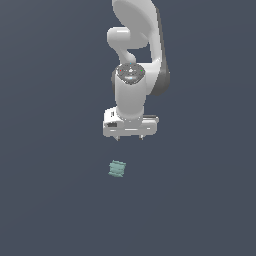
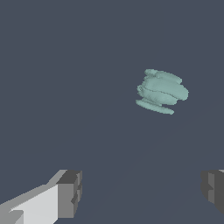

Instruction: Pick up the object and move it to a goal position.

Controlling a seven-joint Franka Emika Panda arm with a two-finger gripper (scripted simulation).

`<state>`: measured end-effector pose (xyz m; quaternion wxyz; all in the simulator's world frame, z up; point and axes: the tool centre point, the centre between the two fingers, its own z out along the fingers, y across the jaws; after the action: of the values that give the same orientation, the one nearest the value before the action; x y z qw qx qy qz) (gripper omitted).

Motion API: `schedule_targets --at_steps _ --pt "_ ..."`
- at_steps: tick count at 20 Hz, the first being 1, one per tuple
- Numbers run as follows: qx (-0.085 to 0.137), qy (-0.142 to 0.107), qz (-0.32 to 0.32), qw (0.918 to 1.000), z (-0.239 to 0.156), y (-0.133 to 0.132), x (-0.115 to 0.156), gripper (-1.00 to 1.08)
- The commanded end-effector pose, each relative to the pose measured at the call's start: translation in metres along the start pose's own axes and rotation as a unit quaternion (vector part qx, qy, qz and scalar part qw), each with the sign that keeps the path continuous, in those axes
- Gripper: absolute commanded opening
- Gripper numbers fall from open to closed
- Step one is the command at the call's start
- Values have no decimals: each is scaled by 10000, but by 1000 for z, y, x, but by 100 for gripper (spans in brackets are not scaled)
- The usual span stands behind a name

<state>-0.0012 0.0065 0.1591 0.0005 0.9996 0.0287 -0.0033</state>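
Barely started from where I sit: my gripper (image 1: 129, 137) hangs wide open holding nothing, the object (image 1: 117, 169) lies on the floor just ahead, ungrasped, and probably no goal marker shows.

The white arm (image 1: 134, 60) is folded downward, wrist vertical. The gripper (image 1: 129, 137) is pointed straight down, its jaws spread wide, and nothing is held between the fingertips (image 2: 70, 192).

Pale teal ridged object (image 1: 117, 169); white arm (image 1: 131, 95), grey fingers (image 2: 70, 192).
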Motion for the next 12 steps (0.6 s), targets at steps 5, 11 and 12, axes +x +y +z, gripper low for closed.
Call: schedule_targets --at_steps 5,11,12 --pt "10 49 -2 10000 -5 -1 3 100" --pt "34 143 26 9999 -16 -3 8 100" --pt "33 140 24 9999 -16 -3 7 100"
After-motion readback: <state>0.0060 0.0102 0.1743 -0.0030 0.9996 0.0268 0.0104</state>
